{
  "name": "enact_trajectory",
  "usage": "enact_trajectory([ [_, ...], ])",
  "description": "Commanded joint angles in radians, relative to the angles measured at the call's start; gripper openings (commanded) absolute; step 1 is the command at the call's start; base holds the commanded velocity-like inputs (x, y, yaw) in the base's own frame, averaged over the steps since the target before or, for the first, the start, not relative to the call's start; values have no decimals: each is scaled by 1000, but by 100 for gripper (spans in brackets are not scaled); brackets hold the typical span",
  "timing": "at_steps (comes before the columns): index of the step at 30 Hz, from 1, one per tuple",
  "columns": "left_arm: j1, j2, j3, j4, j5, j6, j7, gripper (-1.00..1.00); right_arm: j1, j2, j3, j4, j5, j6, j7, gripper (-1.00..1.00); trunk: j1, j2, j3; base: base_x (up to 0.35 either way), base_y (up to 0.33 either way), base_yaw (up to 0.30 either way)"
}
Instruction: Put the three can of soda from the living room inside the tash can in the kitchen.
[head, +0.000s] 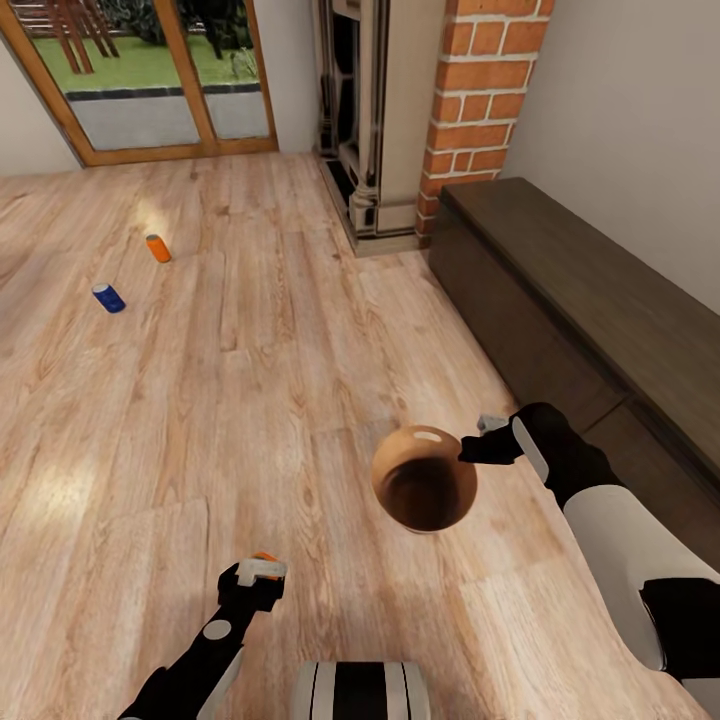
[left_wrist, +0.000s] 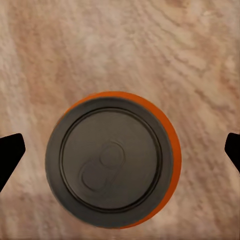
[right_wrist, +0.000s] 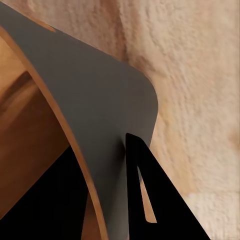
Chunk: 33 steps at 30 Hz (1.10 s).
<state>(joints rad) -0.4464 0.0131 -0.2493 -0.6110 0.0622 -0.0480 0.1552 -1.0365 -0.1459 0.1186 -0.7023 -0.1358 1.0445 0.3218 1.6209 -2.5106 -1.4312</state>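
Two soda cans (head: 133, 272) are standing on the plank floor (head: 250, 420) far left, before the glass doors (head: 150, 80). The trash can (head: 425, 478) is hanging right of centre, gripped at its rim by the right gripper (head: 478, 446), with the cabinet (head: 590, 300) running along the right. A third can (left_wrist: 114, 159) is standing upright beneath the left gripper (head: 258, 572).

Both arms are black with white shell panels. The left hand (head: 262, 572) is black with a pale grey block at its wrist. The right hand (head: 478, 447) is black. A white-and-black striped trunk top (head: 360, 690) sits between them.
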Motion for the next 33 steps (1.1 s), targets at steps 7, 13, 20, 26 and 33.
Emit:
enact_trajectory([
  [7,0,1,-1,-2,-1,-3,1,100,0,0,0,0,-23,3,3,-100,0,0,-4,0,0,0],
  [13,0,1,-1,-3,-1,-4,1,100,0,0,5,0,-23,3,3,-100,0,0,-4,0,0,0],
  [20,0,1,-1,-3,-1,0,0,100,0,0,10,0,-23,3,3,-100,3,-2,-27,0,0,0],
  [26,0,1,0,-4,-1,-2,1,100,0,0,12,0,-23,3,3,-100,3,-2,-27,0,0,0],
  [33,0,2,-5,-18,-1,-1,0,-100,0,0,13,0,-23,3,3,-100,3,-2,-27,0,0,0],
])
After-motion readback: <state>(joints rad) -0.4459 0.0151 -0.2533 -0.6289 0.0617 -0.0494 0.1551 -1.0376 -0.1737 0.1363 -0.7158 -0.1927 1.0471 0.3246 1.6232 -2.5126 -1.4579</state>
